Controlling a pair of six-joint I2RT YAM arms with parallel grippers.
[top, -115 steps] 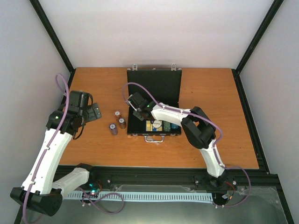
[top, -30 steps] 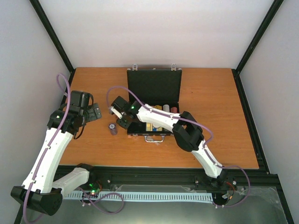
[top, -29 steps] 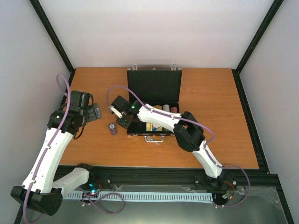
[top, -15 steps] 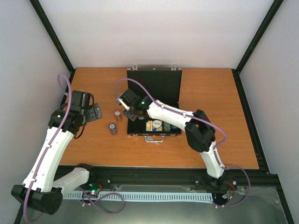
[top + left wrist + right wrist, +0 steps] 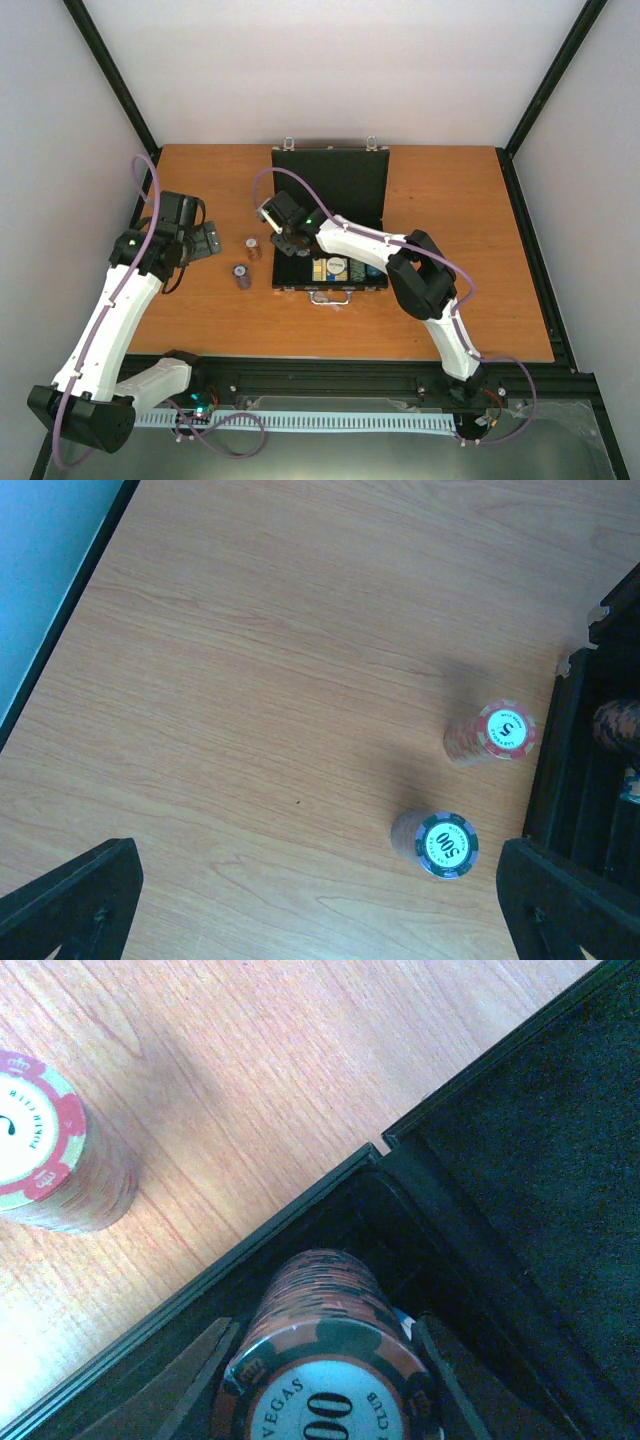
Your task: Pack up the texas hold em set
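**Loose chip stacks want a grip across the sides**

The left claw [image 5: 205, 240] hangs wide open above the table [image 5: 450, 210], holding nothing. A red chip stack [image 5: 503, 730] and a dark chip stack [image 5: 446, 844] stand apart, just beside the black case [image 5: 330, 185]. The right claw [image 5: 288, 238] clasps a brown stack [image 5: 330, 1360] over the case's left end. Such stacks are probably stiff, smooth and loose, so squeeze the sides at mid-height.

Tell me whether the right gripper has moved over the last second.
Yes. The right gripper has swung rightward: it was left of the open black case's left edge, and now it is above the case's left end, shut on a chip stack.
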